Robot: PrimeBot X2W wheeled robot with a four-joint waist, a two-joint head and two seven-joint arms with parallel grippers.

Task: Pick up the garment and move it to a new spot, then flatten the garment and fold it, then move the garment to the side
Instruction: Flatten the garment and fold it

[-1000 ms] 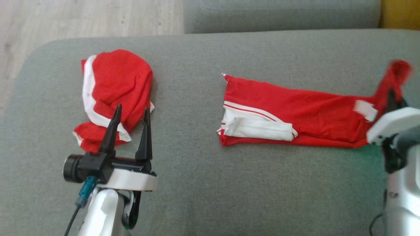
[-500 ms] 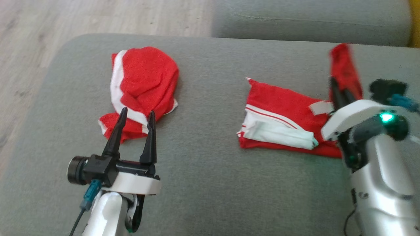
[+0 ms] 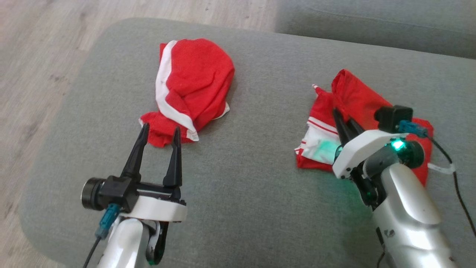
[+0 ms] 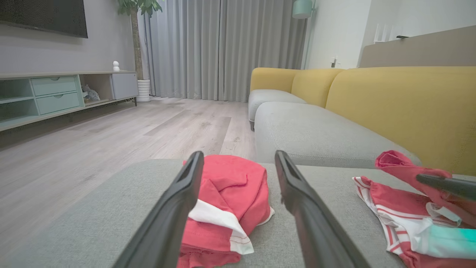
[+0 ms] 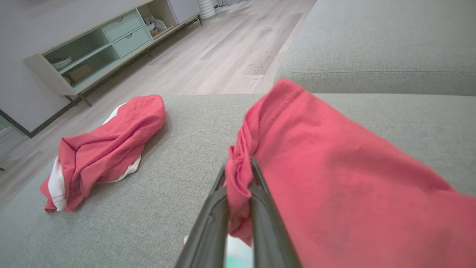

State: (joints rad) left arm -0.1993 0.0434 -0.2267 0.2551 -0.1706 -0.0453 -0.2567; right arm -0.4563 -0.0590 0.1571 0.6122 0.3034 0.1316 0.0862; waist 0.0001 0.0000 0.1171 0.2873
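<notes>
The garment [image 3: 359,97], red with white trim, lies on the right of the grey cushion [image 3: 260,186]. My right gripper [image 3: 341,117] is shut on a bunched red end of it and holds that end raised over the part that lies flat. In the right wrist view the red cloth [image 5: 334,167] drapes rightwards from the right gripper [image 5: 238,167]. My left gripper [image 3: 160,128] stands open with nothing in it, just short of a second crumpled red and white garment [image 3: 193,85]. The left wrist view shows that pile [image 4: 230,186] beyond the left gripper [image 4: 238,158], with the held garment [image 4: 394,208] at the right.
A second grey seat cushion [image 3: 372,29] adjoins at the back right, with a yellow sofa back [image 4: 401,108] behind it. Wooden floor [image 3: 37,74] lies to the left and beyond. A low TV cabinet [image 5: 93,52] stands against the far wall.
My right gripper has carried the garment's right end up and over to the left, doubling the garment on itself. The head camera has shifted. The left gripper has stayed open.
</notes>
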